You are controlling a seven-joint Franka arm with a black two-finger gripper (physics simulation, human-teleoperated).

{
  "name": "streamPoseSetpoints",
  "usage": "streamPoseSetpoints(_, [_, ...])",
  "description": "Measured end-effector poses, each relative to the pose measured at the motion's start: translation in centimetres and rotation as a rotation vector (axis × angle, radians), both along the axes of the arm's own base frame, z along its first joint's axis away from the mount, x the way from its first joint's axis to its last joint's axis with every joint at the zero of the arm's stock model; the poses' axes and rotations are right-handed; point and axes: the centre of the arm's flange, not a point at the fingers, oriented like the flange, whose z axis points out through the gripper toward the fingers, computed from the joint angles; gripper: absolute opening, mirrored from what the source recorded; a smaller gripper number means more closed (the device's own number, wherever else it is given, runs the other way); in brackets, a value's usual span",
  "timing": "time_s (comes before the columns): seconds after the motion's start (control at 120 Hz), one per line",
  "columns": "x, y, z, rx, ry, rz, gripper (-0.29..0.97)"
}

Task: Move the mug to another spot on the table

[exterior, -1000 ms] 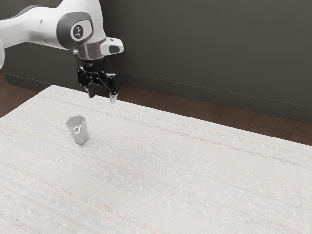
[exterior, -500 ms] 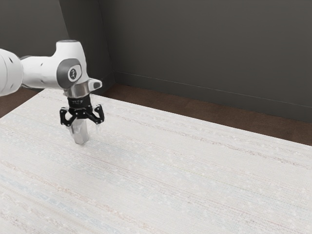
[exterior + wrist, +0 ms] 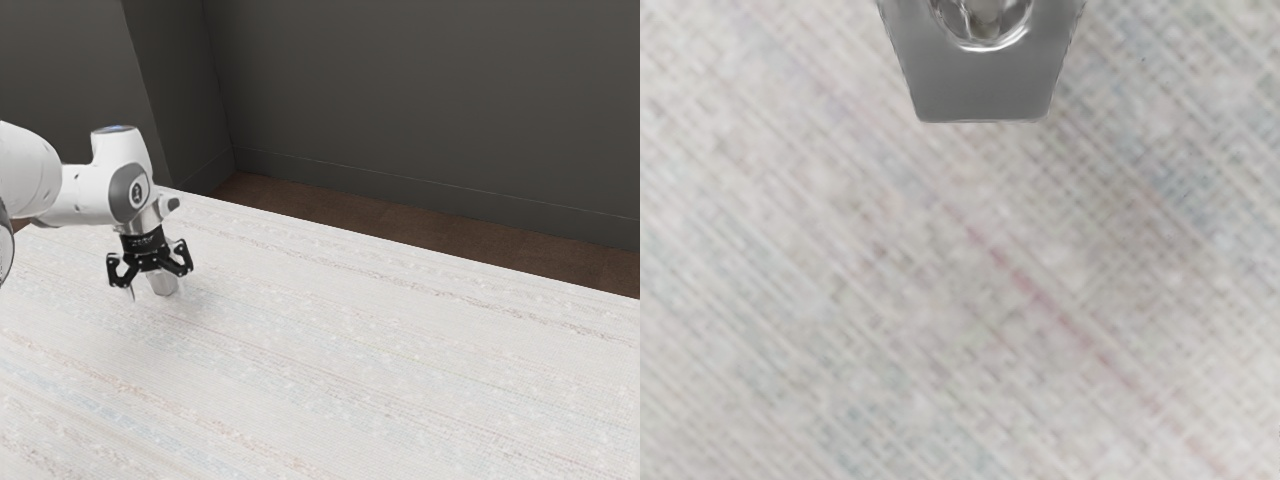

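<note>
A small grey faceted mug (image 3: pixel 165 284) stands upright on the pale cloth-like table (image 3: pixel 380 340), near its far corner at the exterior view's left. My black gripper (image 3: pixel 150 277) has come down over the mug, and its upper part is hidden behind the hand. The fingers are spread wide, one on each side of the mug, with gaps between them and its wall, so the gripper is open. In the wrist view the mug (image 3: pixel 980 60) is a grey tapered shape just below the hand, with the tabletop (image 3: pixel 960 300) all around it.
The table's far edge (image 3: pixel 420 250) runs diagonally, with brown floor and a dark wall behind it. Bare tabletop stretches toward the exterior view's right and front of the mug.
My hand has dropped from above and to the right of the mug down to its level, and the open fingers now straddle it. The mug has stayed where it was.
</note>
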Motion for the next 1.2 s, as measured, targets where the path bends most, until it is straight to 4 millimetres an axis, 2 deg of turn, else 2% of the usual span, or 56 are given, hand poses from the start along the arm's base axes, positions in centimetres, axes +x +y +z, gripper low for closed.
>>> streamPoseSetpoints(0.15, [1.2, 1.1, 0.3, 0.040, -0.061, -0.002, 0.68])
streamPoseSetpoints(0.283, [1.7, 1.7, -0.2, 0.055, -0.080, 0.002, 0.67])
streamPoseSetpoints(0.483, [2.5, 2.6, -0.2, 0.067, -0.106, 0.011, 0.57])
streamPoseSetpoints(0.742, [2.7, 2.7, -0.8, 0.064, -0.108, 0.015, 0.38])
streamPoseSetpoints(0.917, [3.3, 3.5, -1.0, 0.079, -0.110, 0.017, 0.30])
streamPoseSetpoints(1.2, [3.6, 3.6, -1.2, 0.085, -0.110, 0.012, 0.16])
